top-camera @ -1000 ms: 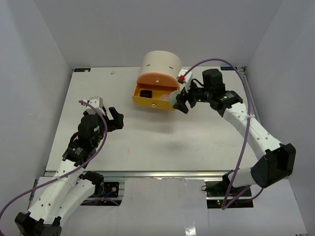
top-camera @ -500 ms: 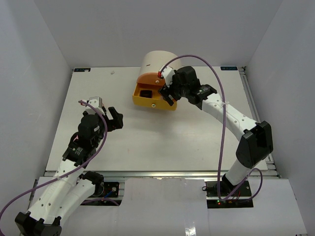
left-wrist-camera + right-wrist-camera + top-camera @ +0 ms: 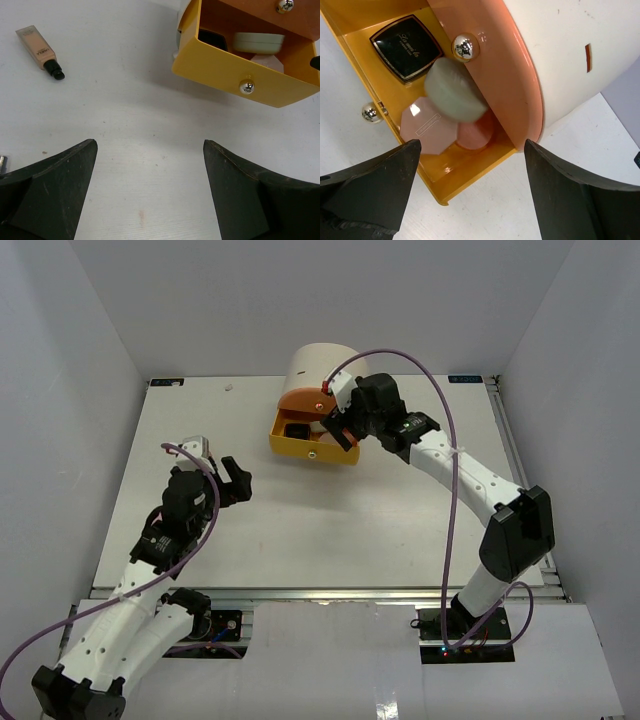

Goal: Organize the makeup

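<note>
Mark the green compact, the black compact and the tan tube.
green compact point(image 3: 455, 95), right wrist view, middle of its blurred top face.
black compact point(image 3: 409, 47), right wrist view, centre of its lettered lid.
tan tube point(image 3: 38, 44), left wrist view, middle of its body.

A second ago the right pincer point(image 3: 337, 427) hung just right of the yellow drawer point(image 3: 305, 451), clamped on the pale green compact point(image 3: 455, 91). It has since swung over the drawer and spread its jaws, and the compact, blurred, is loose above the pink compacts point(image 3: 427, 131) inside
</note>
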You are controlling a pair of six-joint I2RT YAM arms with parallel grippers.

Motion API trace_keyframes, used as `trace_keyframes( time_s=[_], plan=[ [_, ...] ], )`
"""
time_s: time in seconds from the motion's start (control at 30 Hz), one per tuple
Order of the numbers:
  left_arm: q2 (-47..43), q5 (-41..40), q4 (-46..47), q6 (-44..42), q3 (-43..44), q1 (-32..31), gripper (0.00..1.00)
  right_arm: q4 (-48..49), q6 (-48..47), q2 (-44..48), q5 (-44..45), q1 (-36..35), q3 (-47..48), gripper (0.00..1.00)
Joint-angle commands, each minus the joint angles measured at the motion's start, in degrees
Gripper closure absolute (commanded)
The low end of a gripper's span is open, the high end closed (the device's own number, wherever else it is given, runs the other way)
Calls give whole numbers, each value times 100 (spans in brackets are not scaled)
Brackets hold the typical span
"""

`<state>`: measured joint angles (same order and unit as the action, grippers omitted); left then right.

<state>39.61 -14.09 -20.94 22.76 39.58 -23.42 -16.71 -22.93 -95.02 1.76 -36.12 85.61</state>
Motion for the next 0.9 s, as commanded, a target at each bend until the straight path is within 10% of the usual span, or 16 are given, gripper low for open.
trace_keyframes(
  time_s=[0.0,0.37,0.57,0.87],
  plan=[
    [207,-1,-304,701,-60,22,2,121,-11,790,-463,-10,-191,10],
    [1450,-278,-1950,2149,640,923,7,410,-143,2615,-4928,1359,-2812,10],
    [2612,111,-2207,2164,969,2725,6,511,-110,2765,-5456,1753,-3109,10],
    [2705,-839,-2442,2625,1226,2800,2,612,-218,2835,-5741,2045,-3326,10]
  ],
)
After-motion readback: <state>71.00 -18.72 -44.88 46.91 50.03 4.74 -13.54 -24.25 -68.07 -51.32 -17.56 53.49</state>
